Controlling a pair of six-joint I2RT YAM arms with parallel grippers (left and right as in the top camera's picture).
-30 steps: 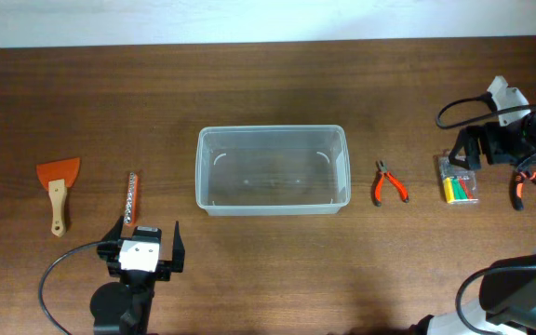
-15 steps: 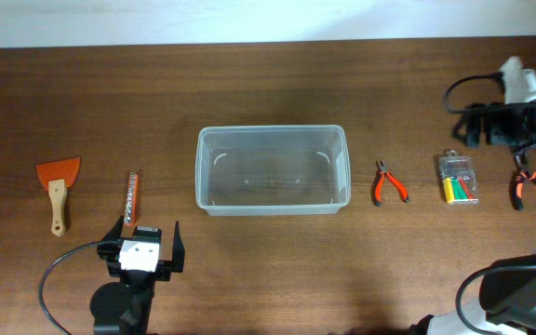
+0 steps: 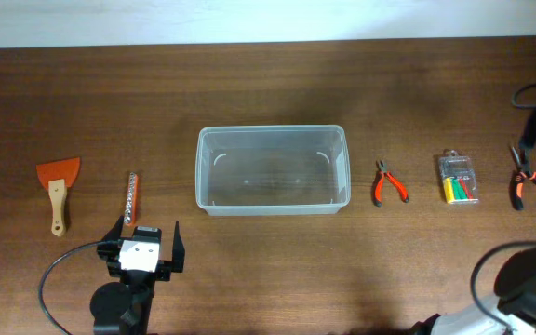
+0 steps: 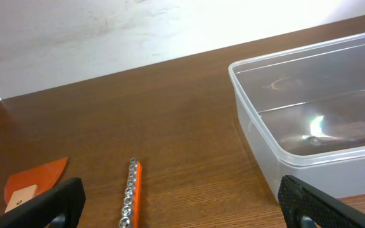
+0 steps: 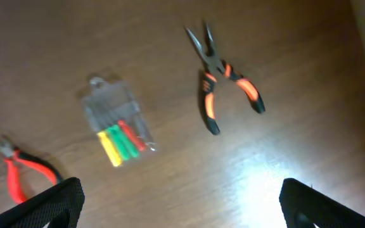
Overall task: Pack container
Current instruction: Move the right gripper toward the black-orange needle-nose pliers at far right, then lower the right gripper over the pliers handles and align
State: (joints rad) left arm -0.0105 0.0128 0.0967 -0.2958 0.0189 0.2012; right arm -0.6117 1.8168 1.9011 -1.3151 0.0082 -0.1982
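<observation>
The container, a large clear plastic tub, stands empty at mid table; its left end also shows in the left wrist view. My left gripper is open and empty near the front edge, left of the tub, with an orange socket rail just ahead of it. My right gripper is open and empty, held high over the far right, above a small clear case and needle-nose pliers.
An orange scraper and the socket rail lie left of the tub. Small red pliers, the clear case and orange-handled needle-nose pliers lie to its right. The right arm's cable loops at the front right.
My right arm has pulled back from over the clear case to the far right edge, mostly out of the overhead view. The left arm and all objects have not moved.
</observation>
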